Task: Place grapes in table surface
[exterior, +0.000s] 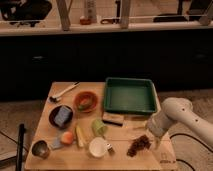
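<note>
The grapes (138, 145), a small dark reddish-brown bumpy bunch, lie on the light tan wooden table surface (122, 161) near its front right, right of the white cup (98, 147). My gripper (154, 134) hangs at the end of the white arm, just above and to the right of the grapes, close to the table's right edge. It does not touch the bunch.
A green rectangular tray (129, 95) stands at the back right. An orange bowl (85, 100), a dark bowl with a blue item (61, 115), an orange-red fruit (66, 136), a yellow item (80, 135), a green cup (99, 127), a metal cup (40, 148) and a brush (64, 91) fill the left half.
</note>
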